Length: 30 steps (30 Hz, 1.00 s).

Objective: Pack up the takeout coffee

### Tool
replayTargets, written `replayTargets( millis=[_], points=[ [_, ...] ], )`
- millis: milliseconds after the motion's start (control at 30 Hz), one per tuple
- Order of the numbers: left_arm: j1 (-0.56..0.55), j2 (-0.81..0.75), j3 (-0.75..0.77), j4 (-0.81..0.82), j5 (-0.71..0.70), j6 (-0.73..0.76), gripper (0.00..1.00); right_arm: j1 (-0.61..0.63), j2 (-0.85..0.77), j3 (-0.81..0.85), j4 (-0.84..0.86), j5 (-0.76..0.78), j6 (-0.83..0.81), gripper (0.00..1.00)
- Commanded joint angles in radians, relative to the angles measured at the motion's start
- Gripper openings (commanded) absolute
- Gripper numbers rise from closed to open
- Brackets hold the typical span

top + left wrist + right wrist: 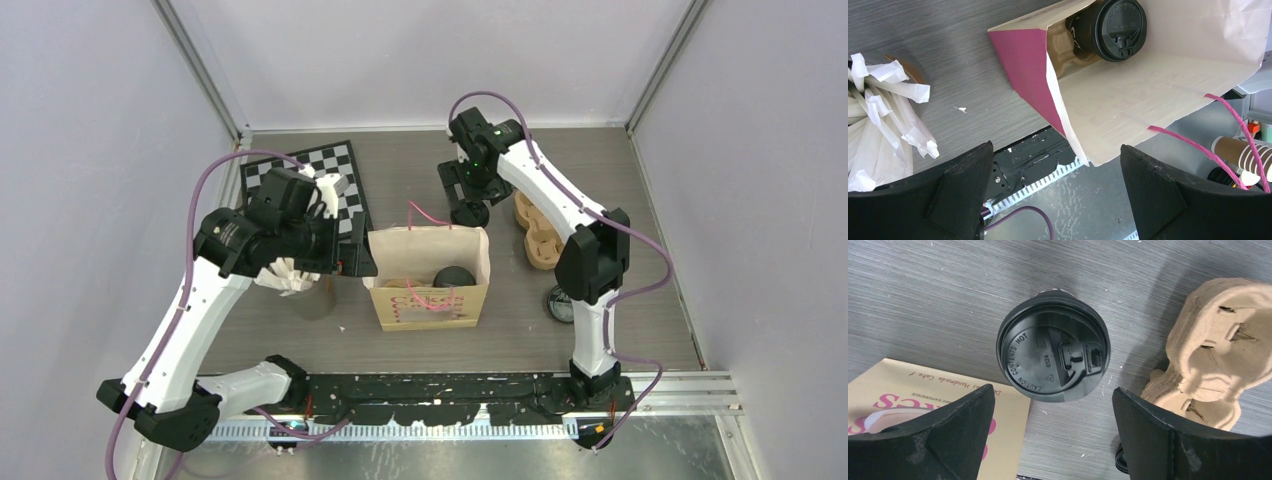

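Cup lid [1053,357] txt: R wrist only.

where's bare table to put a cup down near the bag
Bare table lies behind the paper bag, between the checkerboard and the right gripper; another strip runs in front of the bag. Crowded: right of the bag, with the lidded cup and carrier stack; left, the cup of sticks.

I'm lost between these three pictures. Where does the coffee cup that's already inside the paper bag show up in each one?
Top view: the cup in the bag sits at the centre of the picture, black lid up.
Left wrist view: top centre, deep inside the bag.
Right wrist view: not in it; the second cup seen there stands outside the bag.
Shared landmark: the paper bag.
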Motion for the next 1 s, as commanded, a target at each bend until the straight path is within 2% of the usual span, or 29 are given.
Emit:
replayTargets(
  millis=[0, 233, 500, 700, 967],
  points=[
    [0.006, -0.01, 0.004, 0.011, -0.002, 0.016, 1.0, 0.021, 0.035, 0.03, 0.028, 0.027, -0.029, 0.91],
    [0.006, -0.012, 0.0, 0.003, -0.011, 0.034, 1.0, 0.021, 0.069, 0.03, 0.037, 0.048, -0.039, 0.91],
    [0.006, -0.004, 0.0, 0.012, -0.013, 0.035, 1.0, 0.021, 0.083, 0.052, 0.035, 0.054, -0.05, 0.86],
    [0.006, 0.005, 0.002, 0.018, -0.008, 0.038, 1.0, 0.022, 0.071, 0.058, 0.044, 0.051, -0.054, 0.91],
    [0.007, 0.011, 0.006, 0.019, -0.001, 0.042, 1.0, 0.021, 0.086, 0.048, 0.05, 0.048, -0.06, 0.89]
  ],
)
